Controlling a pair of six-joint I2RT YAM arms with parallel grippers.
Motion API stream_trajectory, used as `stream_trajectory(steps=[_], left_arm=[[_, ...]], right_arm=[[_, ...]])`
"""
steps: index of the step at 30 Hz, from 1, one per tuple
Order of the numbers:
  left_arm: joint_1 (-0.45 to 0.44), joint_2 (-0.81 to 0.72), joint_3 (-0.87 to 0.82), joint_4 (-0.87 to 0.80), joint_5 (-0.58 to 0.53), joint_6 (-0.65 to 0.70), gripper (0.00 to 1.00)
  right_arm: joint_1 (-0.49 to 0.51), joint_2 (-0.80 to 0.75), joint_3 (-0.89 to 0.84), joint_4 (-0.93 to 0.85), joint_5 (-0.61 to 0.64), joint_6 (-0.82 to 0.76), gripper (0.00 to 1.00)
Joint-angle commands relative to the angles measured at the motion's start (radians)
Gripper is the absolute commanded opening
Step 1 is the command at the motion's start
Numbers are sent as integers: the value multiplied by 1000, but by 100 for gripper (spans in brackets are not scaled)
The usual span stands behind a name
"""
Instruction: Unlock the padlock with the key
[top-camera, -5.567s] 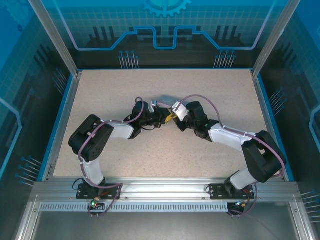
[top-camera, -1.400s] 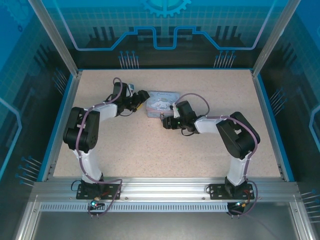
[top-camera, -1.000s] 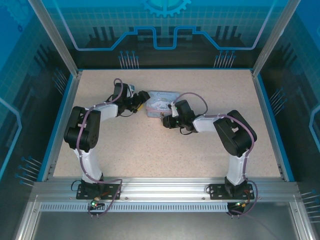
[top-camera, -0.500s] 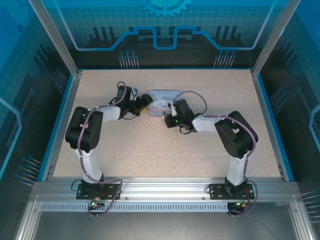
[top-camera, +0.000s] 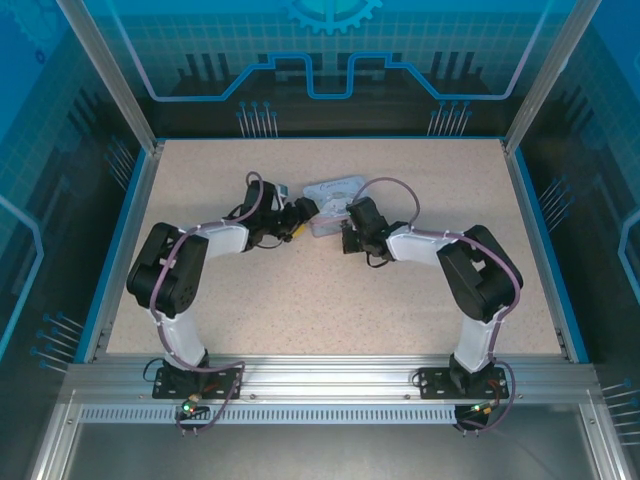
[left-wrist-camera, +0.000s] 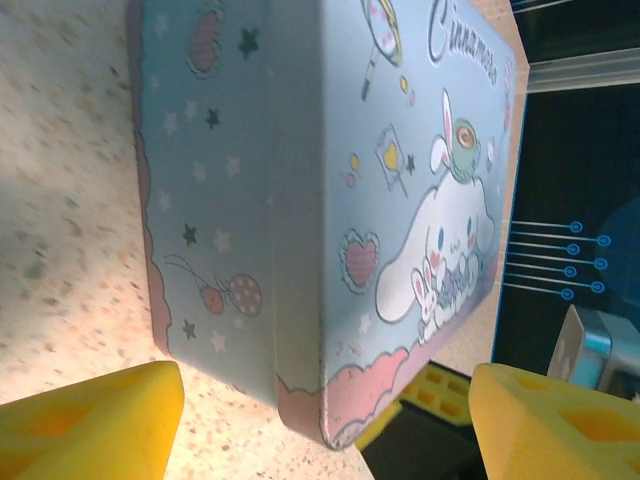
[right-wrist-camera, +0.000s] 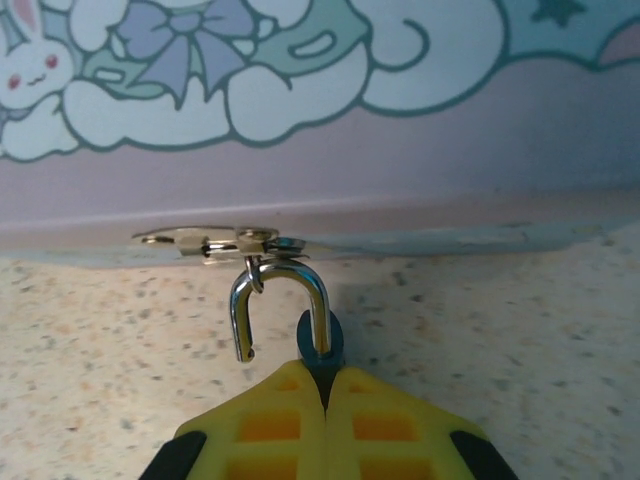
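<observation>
Between the moulded yellow plastic pads of the right pincer (right-wrist-camera: 325, 385), pressed together, sits the padlock (right-wrist-camera: 322, 350). Its dark bluish body is mostly hidden by them. The polished steel shackle (right-wrist-camera: 280, 272) rises in an open hook with one end hanging free. Just beyond, small flat pale metal pieces (right-wrist-camera: 205, 240) form the clasp on the tin's front edge, seemingly linked to the shackle by a thin ring. A speckled beige surface (right-wrist-camera: 520, 330) runs underneath. The left pincer (left-wrist-camera: 325, 405), its blocky yellow fingers (left-wrist-camera: 90, 420) apart and cut off by the frame, faces the tin's glossy printed corner.
</observation>
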Motion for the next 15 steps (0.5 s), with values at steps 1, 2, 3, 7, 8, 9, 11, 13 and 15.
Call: stream_trajectory(steps=[1, 2, 3, 7, 8, 9, 11, 13, 15], left_arm=[[-29, -62, -31, 23, -30, -26, 76], [-35, -80, -37, 19, -41, -24, 76], [-37, -99, -42, 15, -50, -22, 76], [-37, -177, -15, -69, -91, 44, 77], [-37, -189, 9, -105, -94, 69, 77], [-39, -194, 26, -123, -90, 82, 77], [-42, -184, 66, -123, -66, 86, 77], [-57, -152, 111, -124, -42, 91, 77], [-82, -114, 161, -125, -31, 96, 76]], right_arm=[[-23, -19, 4, -119, 83, -11, 0], [-30, -27, -7, -107, 72, -15, 0], [-42, -40, -24, -84, 42, -17, 0], [-95, -86, -101, 23, -86, -7, 0], [-105, -91, -113, 39, -106, -2, 0], [-113, -95, -120, 50, -121, -1, 0], [-125, -97, -131, 66, -149, 8, 0], [-137, -97, -142, 88, -168, 25, 0], [-149, -95, -153, 102, -185, 39, 0]])
